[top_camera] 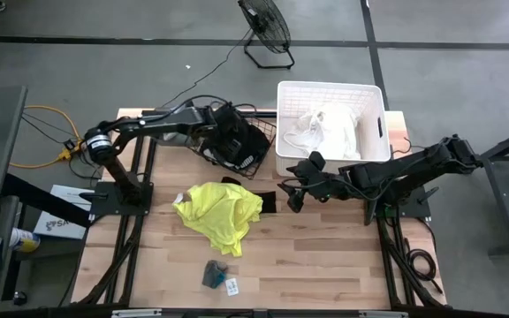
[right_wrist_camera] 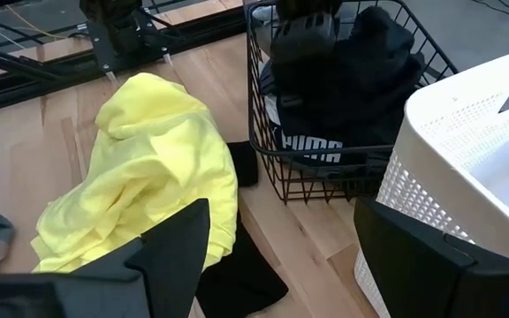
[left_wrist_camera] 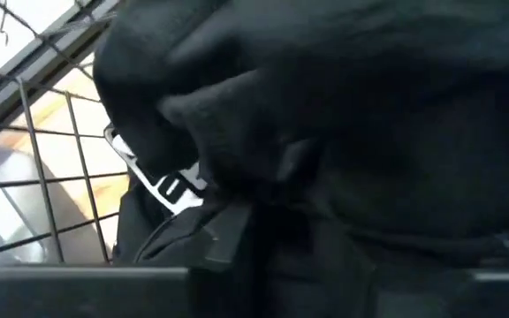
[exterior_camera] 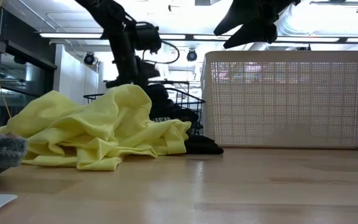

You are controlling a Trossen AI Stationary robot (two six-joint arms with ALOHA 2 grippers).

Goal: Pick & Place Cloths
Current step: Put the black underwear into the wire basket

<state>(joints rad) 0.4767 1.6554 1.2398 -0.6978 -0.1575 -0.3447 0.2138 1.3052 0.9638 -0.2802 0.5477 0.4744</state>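
My left gripper (top_camera: pixel 237 148) reaches down into the black wire basket (top_camera: pixel 259 157), among black cloths (right_wrist_camera: pixel 343 79), one with white lettering (right_wrist_camera: pixel 315 144). In its wrist view the black cloth (left_wrist_camera: pixel 325 132) fills most of the picture and hides the fingers. My right gripper (right_wrist_camera: pixel 281 265) is open and empty. It hovers above the table beside the white tub (top_camera: pixel 374 106), near a flat black cloth (right_wrist_camera: pixel 237 274). A neon yellow cloth (top_camera: pixel 219 212) lies crumpled at mid-table. White cloths (top_camera: pixel 330 131) lie in the tub. A small grey cloth (top_camera: pixel 214 274) rests near the table's near edge.
The basket and the tub stand side by side at the table's far edge. A small card (top_camera: pixel 232 285) lies beside the grey cloth. Bare wood (top_camera: pixel 325 256) stretches across the table's near right. A floor fan (top_camera: pixel 268 31) stands beyond the table.
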